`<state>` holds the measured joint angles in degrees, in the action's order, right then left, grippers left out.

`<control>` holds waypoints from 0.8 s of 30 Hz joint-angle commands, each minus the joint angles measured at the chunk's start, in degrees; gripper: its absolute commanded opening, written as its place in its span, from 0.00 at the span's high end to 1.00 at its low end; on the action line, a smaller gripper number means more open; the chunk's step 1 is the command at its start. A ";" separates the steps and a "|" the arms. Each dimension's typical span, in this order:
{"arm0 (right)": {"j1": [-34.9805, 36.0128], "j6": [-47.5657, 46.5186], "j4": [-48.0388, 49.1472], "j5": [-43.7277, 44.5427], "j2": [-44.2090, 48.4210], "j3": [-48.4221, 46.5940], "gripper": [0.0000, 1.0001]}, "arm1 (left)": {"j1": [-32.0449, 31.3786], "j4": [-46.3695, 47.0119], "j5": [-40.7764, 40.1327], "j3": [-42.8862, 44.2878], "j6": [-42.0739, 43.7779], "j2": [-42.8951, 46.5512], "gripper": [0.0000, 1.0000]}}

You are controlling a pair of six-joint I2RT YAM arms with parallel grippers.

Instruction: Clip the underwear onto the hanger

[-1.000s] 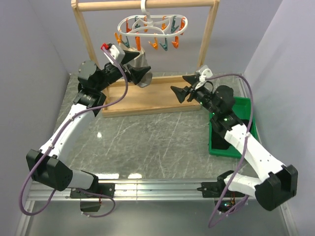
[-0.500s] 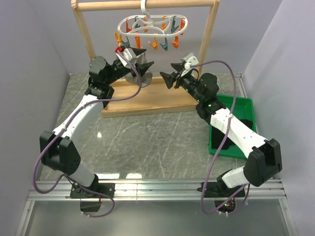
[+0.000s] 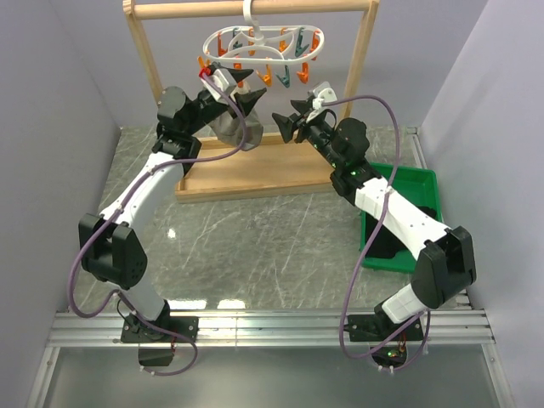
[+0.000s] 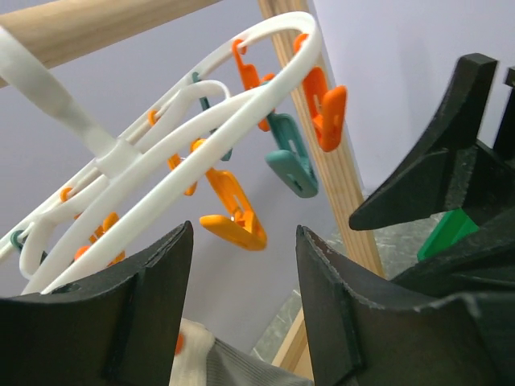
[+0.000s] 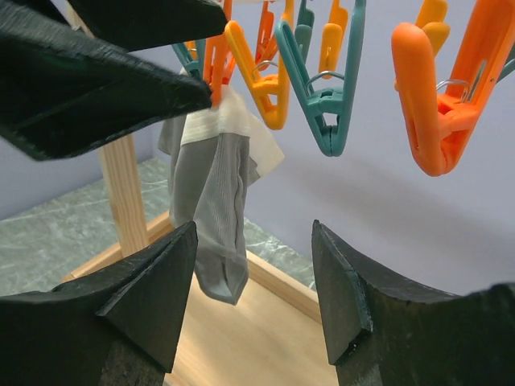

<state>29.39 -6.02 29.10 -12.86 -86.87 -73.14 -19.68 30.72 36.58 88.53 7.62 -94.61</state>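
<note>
Clipping not begun: left pincer (image 3: pixel 245 92) and right pincer (image 3: pixel 287 119), both open and empty, hover just below the hanger (image 3: pixel 262 38), while the black underwear (image 3: pixel 380 245) apparently lies in the green bin (image 3: pixel 421 174) well to its right.

I see a white hanger (image 4: pixel 121 153) with orange and teal pegs (image 5: pixel 322 104), a grey ribbed garment (image 5: pixel 213 201) banded white, a green bin (image 3: pixel 416 177)

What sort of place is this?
Likely a robotics lab cell staged for laundry: plain walls boxing in a grey marble-pattern tabletop, a tall wooden rack carrying a white plastic oval peg hanger.
</note>
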 commanded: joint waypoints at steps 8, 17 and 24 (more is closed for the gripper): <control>0.23 -0.66 3.15 0.03 -1.37 -3.93 0.35 | 0.35 2.94 0.95 6.91 -2.96 -3.91 0.47; 0.32 -2.15 3.59 2.84 -5.41 -8.68 0.35 | 0.43 2.24 3.15 9.20 -4.54 -4.97 0.66; 0.41 -2.33 3.42 3.37 -7.26 -11.23 0.35 | 0.35 1.98 3.94 8.94 -6.12 -4.18 0.78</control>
<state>29.39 -7.55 30.33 -10.68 -94.06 -81.01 -19.31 31.03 38.52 95.18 3.22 -99.70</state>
